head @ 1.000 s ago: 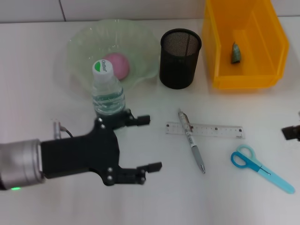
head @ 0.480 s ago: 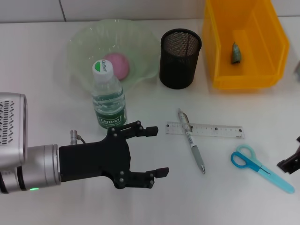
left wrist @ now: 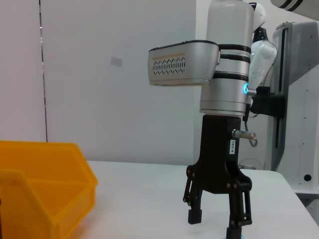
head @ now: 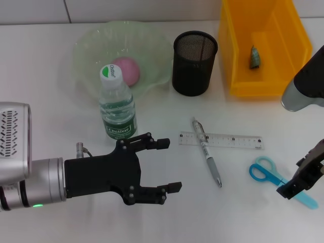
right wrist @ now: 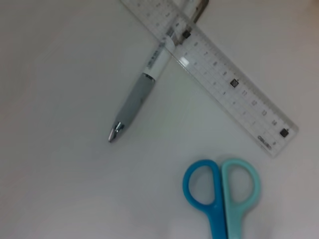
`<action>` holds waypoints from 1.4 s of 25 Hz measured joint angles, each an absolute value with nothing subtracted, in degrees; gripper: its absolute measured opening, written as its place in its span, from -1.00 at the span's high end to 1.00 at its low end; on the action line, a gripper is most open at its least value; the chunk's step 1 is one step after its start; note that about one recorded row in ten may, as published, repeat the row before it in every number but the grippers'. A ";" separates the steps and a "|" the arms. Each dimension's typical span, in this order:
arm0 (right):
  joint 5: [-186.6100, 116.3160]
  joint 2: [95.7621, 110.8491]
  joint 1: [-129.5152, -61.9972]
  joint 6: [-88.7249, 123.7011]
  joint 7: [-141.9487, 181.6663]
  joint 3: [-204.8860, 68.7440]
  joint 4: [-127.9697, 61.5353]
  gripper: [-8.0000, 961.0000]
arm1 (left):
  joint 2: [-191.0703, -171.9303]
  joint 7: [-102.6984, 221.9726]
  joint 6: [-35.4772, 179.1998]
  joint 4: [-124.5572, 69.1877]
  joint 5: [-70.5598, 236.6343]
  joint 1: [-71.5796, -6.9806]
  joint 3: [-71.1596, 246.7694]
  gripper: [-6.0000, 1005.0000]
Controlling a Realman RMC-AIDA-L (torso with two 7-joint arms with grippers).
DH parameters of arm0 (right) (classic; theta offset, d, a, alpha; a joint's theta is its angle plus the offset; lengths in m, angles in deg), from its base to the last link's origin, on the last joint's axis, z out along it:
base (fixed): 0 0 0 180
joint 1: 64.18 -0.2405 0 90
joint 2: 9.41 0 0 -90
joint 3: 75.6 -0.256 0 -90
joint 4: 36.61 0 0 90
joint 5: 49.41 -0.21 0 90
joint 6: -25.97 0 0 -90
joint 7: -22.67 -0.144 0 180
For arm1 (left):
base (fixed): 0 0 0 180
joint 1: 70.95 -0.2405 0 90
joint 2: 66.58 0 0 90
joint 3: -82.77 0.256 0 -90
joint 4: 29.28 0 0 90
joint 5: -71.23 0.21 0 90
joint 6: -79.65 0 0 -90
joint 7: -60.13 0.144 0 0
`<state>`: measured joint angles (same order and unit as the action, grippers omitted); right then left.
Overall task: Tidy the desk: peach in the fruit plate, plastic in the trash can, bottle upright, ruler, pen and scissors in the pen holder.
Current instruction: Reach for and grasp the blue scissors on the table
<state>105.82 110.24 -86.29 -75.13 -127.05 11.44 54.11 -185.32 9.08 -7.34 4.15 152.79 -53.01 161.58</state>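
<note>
The bottle [head: 117, 104] stands upright in front of the green fruit plate [head: 86, 48], which holds the pink peach [head: 126, 70]. My left gripper [head: 169, 165] is open, empty, just right of the bottle and clear of it. A clear ruler [head: 221, 140] lies flat with the pen [head: 206, 152] crossing its left end; both also show as ruler [right wrist: 219, 79] and pen [right wrist: 144, 94]. The blue scissors [head: 273, 177] lie to the right, handles [right wrist: 222, 186] toward the pen. My right gripper [head: 298, 183] hangs open over the blades, also seen as right gripper [left wrist: 215, 225]. A plastic scrap [head: 254, 56] lies in the yellow trash can [head: 238, 50].
The black mesh pen holder [head: 195, 63] stands between the plate and the yellow bin [left wrist: 45, 189]. Behind the table runs a white wall. The right arm's forearm [head: 306, 86] reaches in past the bin's right side.
The left gripper drew back from the standing bottle toward the table's front and then held still. The right arm swung in from the right edge and now hangs over the scissors.
</note>
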 joint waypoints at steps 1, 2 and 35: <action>105.82 110.24 -86.29 -75.13 -127.05 11.44 54.11 -0.75 | -185.32 9.08 -7.30 4.14 152.79 -53.01 161.58 -0.74; 105.67 110.21 -86.26 -74.76 -127.05 11.46 53.88 -0.75 | -185.32 9.08 -7.30 4.13 152.79 -53.00 161.58 -0.74; 104.13 110.13 -86.15 -70.62 -125.89 12.17 49.06 0.06 | -185.41 9.07 -7.52 4.12 152.79 -52.75 161.58 -0.74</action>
